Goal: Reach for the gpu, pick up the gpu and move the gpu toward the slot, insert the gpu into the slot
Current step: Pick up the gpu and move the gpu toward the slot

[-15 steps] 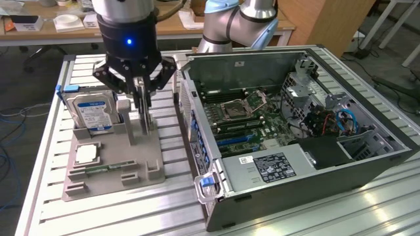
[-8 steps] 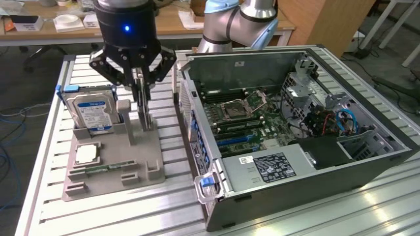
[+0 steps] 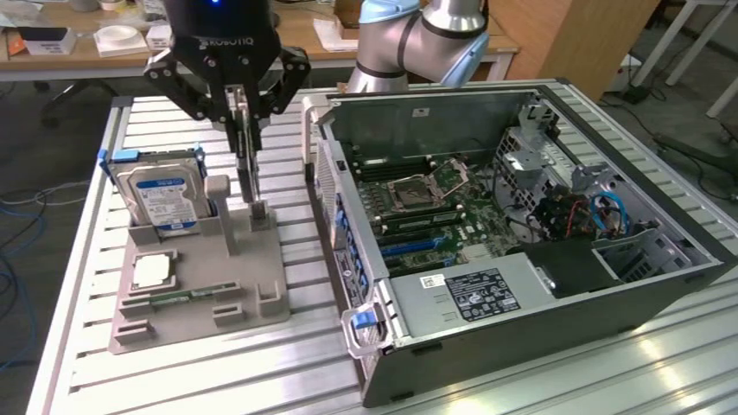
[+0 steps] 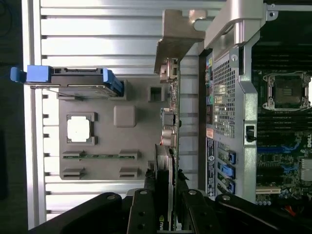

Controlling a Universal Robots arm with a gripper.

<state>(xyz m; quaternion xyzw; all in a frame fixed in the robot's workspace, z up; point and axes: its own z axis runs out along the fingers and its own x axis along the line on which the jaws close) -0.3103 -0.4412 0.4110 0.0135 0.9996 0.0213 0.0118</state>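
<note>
Gripper (image 3: 242,123) is hanging over the grey tray (image 3: 248,264), its fingers clamping partway closed on the gpu (image 3: 249,173) and pinching the card's upper end. Sweeping from the exterior view's left: the blue-labelled hard drive (image 3: 162,197) is standing in the tray. Just right of it the card is dangling edge-on, long axis running up and down beneath the fingers. Its lower end is dipping beside a tray post, and whether it is touching there is hard to tell. Through the wrist view the card (image 4: 170,117) is stretching away from the gripper (image 4: 165,187), bent silver bracket (image 4: 178,36) at the far end, faces showing as a mere sliver. Further right the open computer case (image 3: 519,337) is sitting, its blue slot (image 3: 416,245) lying well apart from the card.
</note>
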